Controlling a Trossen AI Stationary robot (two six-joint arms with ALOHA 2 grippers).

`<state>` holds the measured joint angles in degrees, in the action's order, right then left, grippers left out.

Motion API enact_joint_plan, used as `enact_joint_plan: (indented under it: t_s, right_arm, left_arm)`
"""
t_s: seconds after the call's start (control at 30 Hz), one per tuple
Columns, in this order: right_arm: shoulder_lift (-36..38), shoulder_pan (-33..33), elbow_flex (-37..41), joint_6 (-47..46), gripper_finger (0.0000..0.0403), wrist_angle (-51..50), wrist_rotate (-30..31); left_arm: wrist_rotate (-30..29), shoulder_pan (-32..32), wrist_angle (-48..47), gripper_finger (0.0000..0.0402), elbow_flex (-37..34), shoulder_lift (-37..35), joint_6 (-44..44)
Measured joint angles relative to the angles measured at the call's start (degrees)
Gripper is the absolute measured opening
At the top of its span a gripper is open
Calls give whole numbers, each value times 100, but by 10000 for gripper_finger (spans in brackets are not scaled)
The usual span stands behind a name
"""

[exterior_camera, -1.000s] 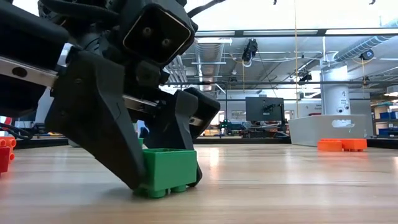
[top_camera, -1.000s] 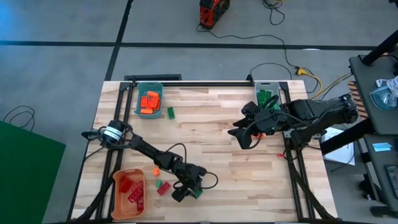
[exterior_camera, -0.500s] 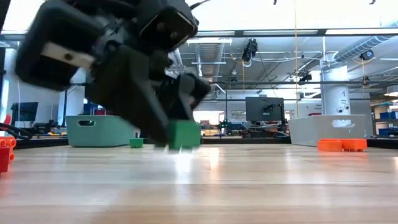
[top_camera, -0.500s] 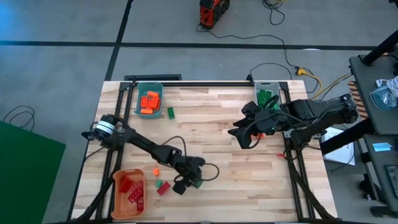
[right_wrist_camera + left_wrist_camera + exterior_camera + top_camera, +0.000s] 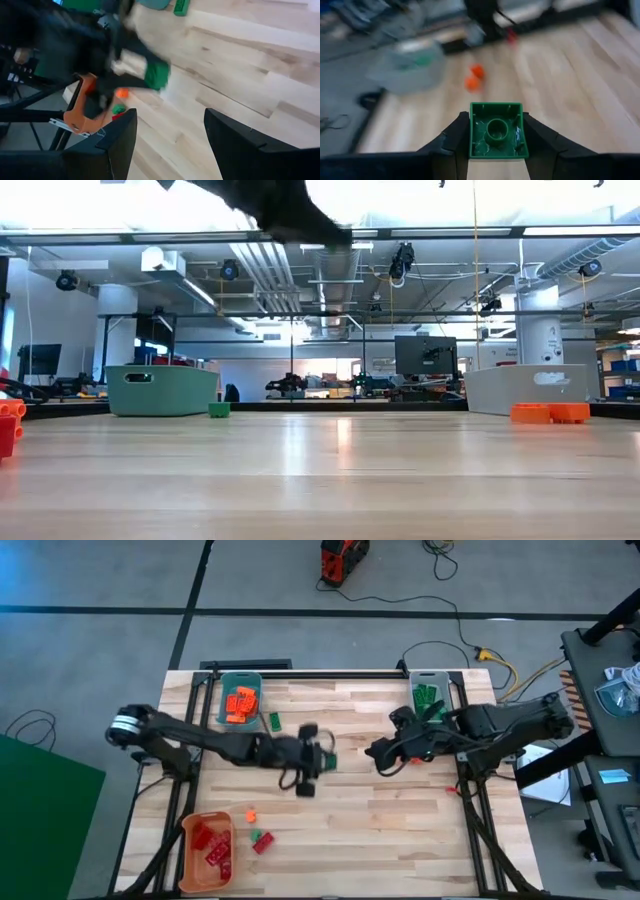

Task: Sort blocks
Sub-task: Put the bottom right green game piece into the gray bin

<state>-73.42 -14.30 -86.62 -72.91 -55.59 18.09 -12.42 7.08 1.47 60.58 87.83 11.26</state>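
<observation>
Green block (image 5: 496, 131) clamped in left end effector (image 5: 496, 145), hollow underside facing wrist.

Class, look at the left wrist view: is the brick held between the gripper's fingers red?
No, the brick clamped in the left gripper is green.

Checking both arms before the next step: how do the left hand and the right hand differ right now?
The left hand is shut on a green block, carried over mid-table; the right hand is open and holds nothing. The left arm stretches far across the table; the right arm sits folded near the grey bin. Both are off the table surface.
</observation>
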Motion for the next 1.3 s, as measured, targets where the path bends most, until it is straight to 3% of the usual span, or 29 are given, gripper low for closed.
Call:
enact_joint_plan:
  t_s: [0.27, 0.43, 0.6, 1.3]
  right_arm:
    - [-371, 213, 29, 437, 221, 1203, -6]
    - [-423, 387, 23, 546, 221, 1195, -3]
    - [-442, 424, 23, 661, 221, 1203, -9]
    - [-293, 487, -1, 824, 221, 1004, 147]
  left_arm:
    - [-60, -289, -475, 122, 1049, -88, 310]
    - [-56, -285, -1201, 122, 1736, 289, 681]
    - [-56, -285, -1296, 122, 2103, 561, 774]
    - [248, -308, -1345, 122, 2310, 368, 609]
